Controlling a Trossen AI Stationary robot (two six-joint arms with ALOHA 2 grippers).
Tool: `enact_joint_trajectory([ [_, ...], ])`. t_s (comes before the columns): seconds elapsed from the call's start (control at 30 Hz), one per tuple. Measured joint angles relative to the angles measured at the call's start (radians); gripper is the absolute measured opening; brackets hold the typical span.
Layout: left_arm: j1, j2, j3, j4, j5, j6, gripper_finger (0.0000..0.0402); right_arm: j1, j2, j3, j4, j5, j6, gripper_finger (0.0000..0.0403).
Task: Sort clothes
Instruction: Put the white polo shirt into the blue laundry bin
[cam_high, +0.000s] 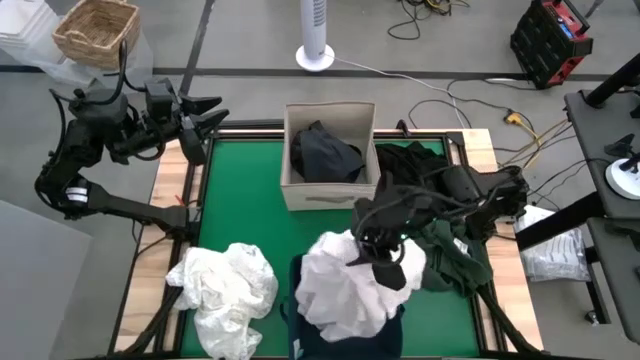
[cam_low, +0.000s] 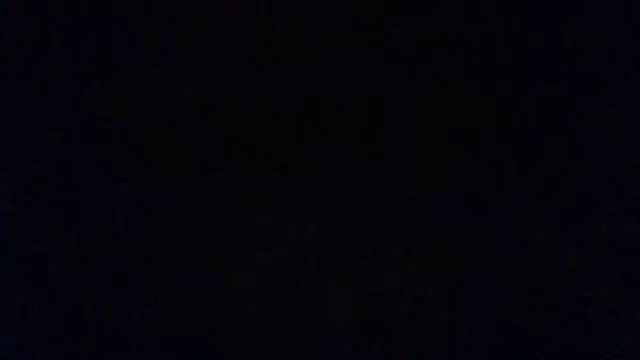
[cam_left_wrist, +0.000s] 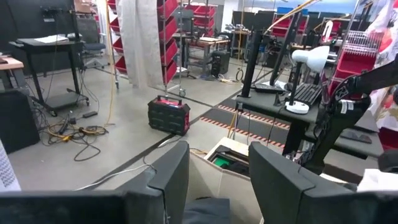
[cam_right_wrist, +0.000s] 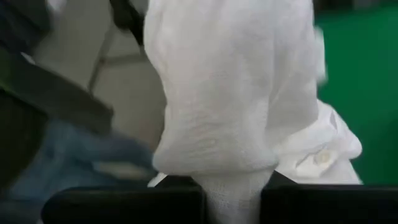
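A white garment (cam_high: 340, 285) bulges over the navy blue bin (cam_high: 293, 305) at the table's near edge, and my right gripper (cam_high: 385, 262) is shut on it near its top middle. A second white garment (cam_high: 225, 285) lies crumpled on the green mat at near left. A black garment (cam_high: 325, 155) sits inside the beige box (cam_high: 330, 190). Dark olive green clothes (cam_high: 445, 255) and black ones (cam_high: 410, 160) are heaped at the right. My left gripper (cam_high: 205, 115) hangs open above the table's far left corner. The low view is black. My right gripper pinches a bunched fold of the white garment (cam_right_wrist: 233, 186) between its two fingers (cam_right_wrist: 124, 202); several layers are gathered there. The cloth swells out wide beyond the fingertips. In the high view its bulk sits over the navy bin; whether it is lifted clear, I cannot tell.
The beige box stands at the table's far middle, the navy bin at its near edge. A wicker basket (cam_high: 95, 30) sits beyond the far left corner. Bare green mat (cam_high: 240, 210) lies between the box and the left white garment. Cables and a fan stand on the floor behind.
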Motion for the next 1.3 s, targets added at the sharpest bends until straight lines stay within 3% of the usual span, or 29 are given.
enact_joint_trajectory([
  [0.1, 0.0, 0.002, 0.0, -0.009, 0.0, 0.014, 0.0145, 0.001, 0.012, 0.0, -0.127, 0.026, 0.046, 0.0012],
  [0.23, 0.0, 0.011, 0.0, -0.024, -0.001, 0.016, 0.0145, 0.0, 0.047, 0.0, -0.115, 0.124, 0.043, 0.0012],
  [0.53, -0.001, 0.029, 0.0, -0.026, -0.051, 0.07, 0.0145, 0.0, 0.156, -0.001, 0.298, 0.141, -0.132, 0.0012],
  [0.83, 0.0, -0.01, 0.0, -0.024, -0.105, 0.076, 0.0145, 0.032, 0.225, -0.002, 0.66, 0.253, -0.291, 0.0012],
  [1.1, 0.0, -0.065, 0.0, -0.044, -0.105, 0.076, 0.0145, 0.08, 0.251, -0.006, 0.543, 0.304, -0.206, 0.0012],
  [1.3, 0.0, -0.1, 0.0, -0.065, -0.105, 0.075, 0.0145, 0.087, 0.249, -0.006, 0.352, 0.304, -0.027, 0.0012],
])
